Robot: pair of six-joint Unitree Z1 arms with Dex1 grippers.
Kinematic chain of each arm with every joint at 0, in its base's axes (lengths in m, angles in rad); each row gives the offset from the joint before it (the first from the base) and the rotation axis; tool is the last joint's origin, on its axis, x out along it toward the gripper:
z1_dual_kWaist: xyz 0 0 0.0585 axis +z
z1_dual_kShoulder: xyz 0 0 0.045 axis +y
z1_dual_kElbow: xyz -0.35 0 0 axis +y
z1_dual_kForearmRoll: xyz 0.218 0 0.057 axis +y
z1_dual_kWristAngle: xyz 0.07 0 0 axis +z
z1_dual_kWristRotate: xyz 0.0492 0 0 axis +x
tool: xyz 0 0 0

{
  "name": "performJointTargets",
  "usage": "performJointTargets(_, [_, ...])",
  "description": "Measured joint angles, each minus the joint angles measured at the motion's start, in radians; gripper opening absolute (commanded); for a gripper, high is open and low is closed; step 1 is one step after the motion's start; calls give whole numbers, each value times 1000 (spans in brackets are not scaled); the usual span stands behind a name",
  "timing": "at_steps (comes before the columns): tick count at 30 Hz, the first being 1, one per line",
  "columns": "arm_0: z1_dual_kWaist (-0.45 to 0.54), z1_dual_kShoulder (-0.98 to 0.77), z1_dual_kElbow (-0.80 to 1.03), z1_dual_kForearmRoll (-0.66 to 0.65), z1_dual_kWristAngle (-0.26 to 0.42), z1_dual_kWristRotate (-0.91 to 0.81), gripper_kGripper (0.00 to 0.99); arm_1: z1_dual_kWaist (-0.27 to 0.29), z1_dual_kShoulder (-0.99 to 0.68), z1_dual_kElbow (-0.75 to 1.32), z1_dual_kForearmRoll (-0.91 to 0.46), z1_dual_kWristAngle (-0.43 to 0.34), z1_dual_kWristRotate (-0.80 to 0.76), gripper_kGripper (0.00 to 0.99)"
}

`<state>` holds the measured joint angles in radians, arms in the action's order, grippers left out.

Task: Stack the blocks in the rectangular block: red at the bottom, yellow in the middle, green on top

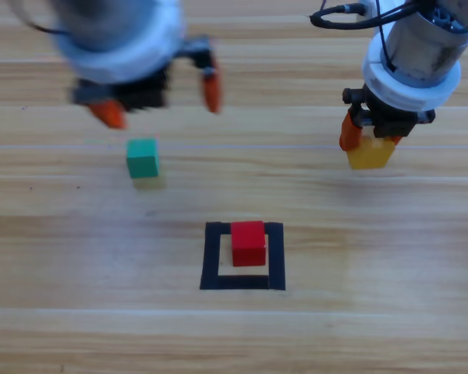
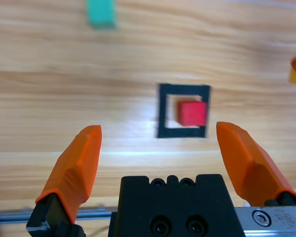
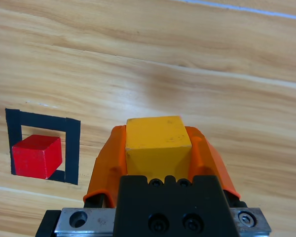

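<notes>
I start with the wooden table (image 1: 62, 257): pale planks, smooth and slightly glossy, flat all over, so a cube set down should sit true and could slide if nudged. There is plenty of bare room around everything.

My left arm hangs at eleven o'clock in the high view, its left gripper (image 1: 160, 101) spread wide with nothing between the jaws. My right arm comes in at two o'clock, and the right gripper (image 1: 369, 139) is pinching the yellow cube (image 3: 158, 140) by two opposite flat faces, its top and front face showing in the right wrist view; I think it is off the table, though I can't be sure.

The black tape frame (image 1: 211, 257) lies just below centre, at about six o'clock. The red cube (image 1: 248, 242) sits inside it, pushed toward the twelve o'clock side and touching or overlapping the inner edge of the tape there. The teal-green cube (image 1: 143, 157) rests alone at nine to ten o'clock, well apart from the frame and close under my left gripper.

I judge these cubes light, rigid, hard-edged and somewhat slick. Opposite side faces, gripped at mid height, are the sound hold. With a top face no wider than the cube coming down on it, placement leaves little margin.
</notes>
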<state>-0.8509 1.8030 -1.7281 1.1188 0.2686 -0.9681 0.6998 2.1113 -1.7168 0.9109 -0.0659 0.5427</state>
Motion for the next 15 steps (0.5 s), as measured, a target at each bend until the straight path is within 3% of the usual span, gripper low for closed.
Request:
performJointTargets(3, [9,-134,73,2,103,87,959,8,0,0,3,0,37,130])
performJointTargets(8, [35,-296,157,-3,207,252,960,51,0,-4,4,0,99,130])
performJointTargets(12, [43,-372,303,-77,247,353,962,108,11,-62,23,0,139,130])
performJointTargets(15, [43,-426,394,-145,247,416,962,144,66,-207,117,0,156,130])
